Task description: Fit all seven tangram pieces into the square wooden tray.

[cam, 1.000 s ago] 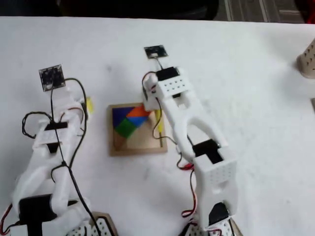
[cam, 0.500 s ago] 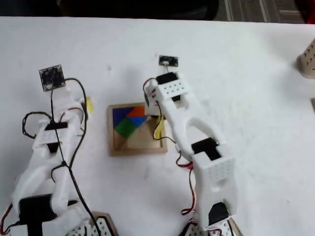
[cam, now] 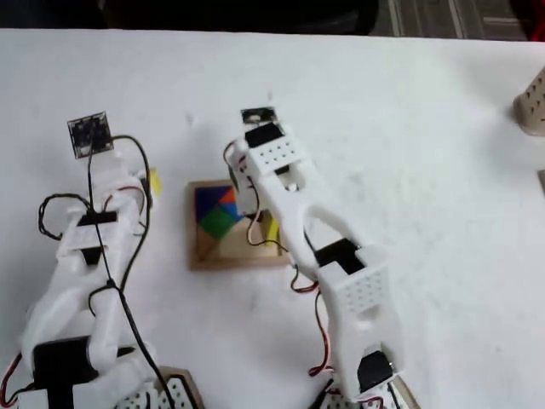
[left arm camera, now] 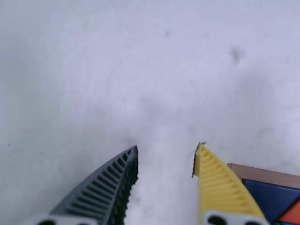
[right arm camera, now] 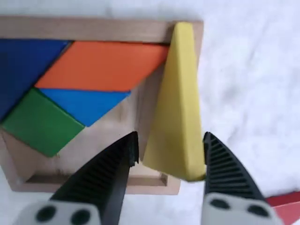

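Right gripper (right arm camera: 169, 137) clasps yellow triangle (right arm camera: 176, 103); tip points away, along tray (right arm camera: 93, 28) rim.

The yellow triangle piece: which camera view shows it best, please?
The right wrist view. There the yellow triangle appears large, between the fingers of the right end effector, over the wooden tray edge. The high view gives a small yellow sliver of it beside the arm. The left wrist view takes in a tray corner.
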`<state>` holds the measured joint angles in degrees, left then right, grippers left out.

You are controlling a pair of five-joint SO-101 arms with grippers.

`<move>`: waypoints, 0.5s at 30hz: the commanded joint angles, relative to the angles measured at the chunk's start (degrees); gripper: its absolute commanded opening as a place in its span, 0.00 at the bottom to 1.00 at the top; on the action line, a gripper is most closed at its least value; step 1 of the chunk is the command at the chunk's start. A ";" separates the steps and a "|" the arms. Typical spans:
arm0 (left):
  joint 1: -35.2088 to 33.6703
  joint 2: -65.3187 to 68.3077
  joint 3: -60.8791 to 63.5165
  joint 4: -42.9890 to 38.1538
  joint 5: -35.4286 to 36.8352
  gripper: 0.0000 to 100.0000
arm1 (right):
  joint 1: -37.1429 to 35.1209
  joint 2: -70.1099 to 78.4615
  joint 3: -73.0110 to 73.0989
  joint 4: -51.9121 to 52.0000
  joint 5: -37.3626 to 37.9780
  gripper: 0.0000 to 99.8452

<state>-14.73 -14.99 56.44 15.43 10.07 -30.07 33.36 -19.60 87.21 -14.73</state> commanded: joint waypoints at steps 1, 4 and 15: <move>-0.22 -2.77 -2.73 0.44 -0.09 0.22 | -1.54 -1.27 -3.60 3.30 3.52 0.21; -0.22 -2.77 -2.73 0.44 -0.09 0.22 | -3.30 -1.63 -4.04 4.70 4.13 0.21; -0.22 -2.68 -2.73 0.35 -0.18 0.22 | -7.87 -1.63 -8.79 10.77 9.49 0.21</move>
<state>-14.73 -14.99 56.44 15.43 10.07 -37.27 33.36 -25.85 96.70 -7.34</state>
